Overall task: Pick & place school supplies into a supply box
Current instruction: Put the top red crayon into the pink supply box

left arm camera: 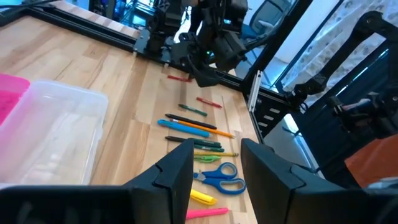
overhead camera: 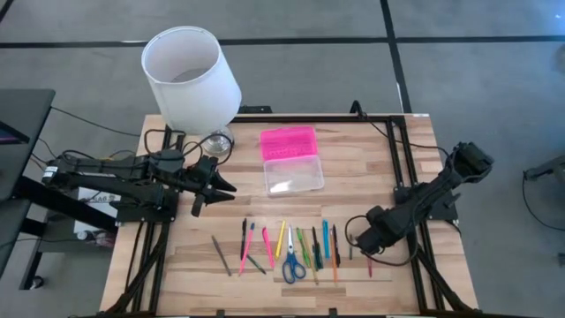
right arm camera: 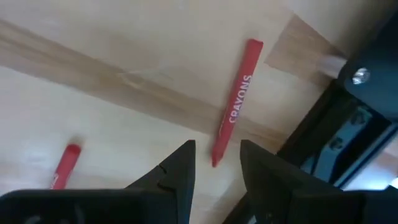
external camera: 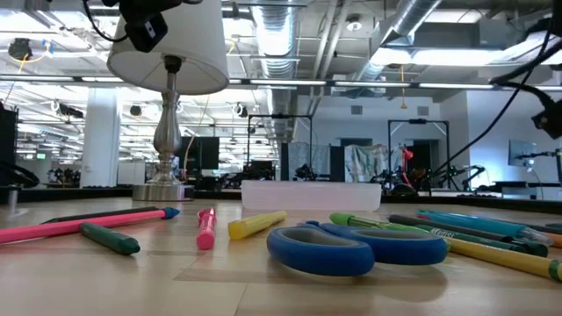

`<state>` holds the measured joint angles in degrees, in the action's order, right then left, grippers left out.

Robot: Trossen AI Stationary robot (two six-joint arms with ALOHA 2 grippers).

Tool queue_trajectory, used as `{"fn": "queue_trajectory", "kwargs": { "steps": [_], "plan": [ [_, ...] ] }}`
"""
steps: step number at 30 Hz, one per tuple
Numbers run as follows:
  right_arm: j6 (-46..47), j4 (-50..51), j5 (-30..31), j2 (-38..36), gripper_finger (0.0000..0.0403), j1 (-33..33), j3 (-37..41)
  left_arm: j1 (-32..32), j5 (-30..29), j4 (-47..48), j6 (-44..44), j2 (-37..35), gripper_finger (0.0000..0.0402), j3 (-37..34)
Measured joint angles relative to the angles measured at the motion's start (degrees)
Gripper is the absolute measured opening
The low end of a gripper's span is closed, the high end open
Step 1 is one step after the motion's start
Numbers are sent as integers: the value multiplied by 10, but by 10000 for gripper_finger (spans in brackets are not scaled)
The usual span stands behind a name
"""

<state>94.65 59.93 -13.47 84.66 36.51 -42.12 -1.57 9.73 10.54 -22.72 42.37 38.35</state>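
Bright, even overhead light, soft shadows; blurred scissors (external camera: 356, 247) foreground, glaring ceiling lights (external camera: 263, 85) behind.

**Colours on the pale wood table**

The supply box (overhead camera: 293, 174) has a clear base, with its bright pink ribbed lid (overhead camera: 288, 141) lying open just behind it. In front of the box, the row of supplies includes blue-handled scissors (overhead camera: 292, 263), a pink marker (overhead camera: 267, 246), a yellow one (overhead camera: 280, 238) and green ones (overhead camera: 304, 246). At the row's far end from the white lampshade (overhead camera: 189, 75) lies a red crayon (right arm camera: 237, 101) with pale lettering. Both arms are black.
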Motion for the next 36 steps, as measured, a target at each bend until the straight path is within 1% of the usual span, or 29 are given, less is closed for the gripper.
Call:
{"fn": "queue_trajectory", "kwargs": {
  "steps": [6, 14, 31, 36],
  "plan": [
    [4, -12, -2, 0, 121, 0, 26, 0, -12, -1, -4, 0, 128, 0],
    [0, -73, -2, -3, 118, -3, 64, 0, -19, -1, -18, 0, 128, 0],
    [-37, -91, 1, -2, 116, -3, 68, 0, -29, -1, -21, 0, 128, 0],
    [-38, -98, 4, -18, 102, -2, 70, 0, -29, -1, -21, 0, 128, 0]
  ]
}}
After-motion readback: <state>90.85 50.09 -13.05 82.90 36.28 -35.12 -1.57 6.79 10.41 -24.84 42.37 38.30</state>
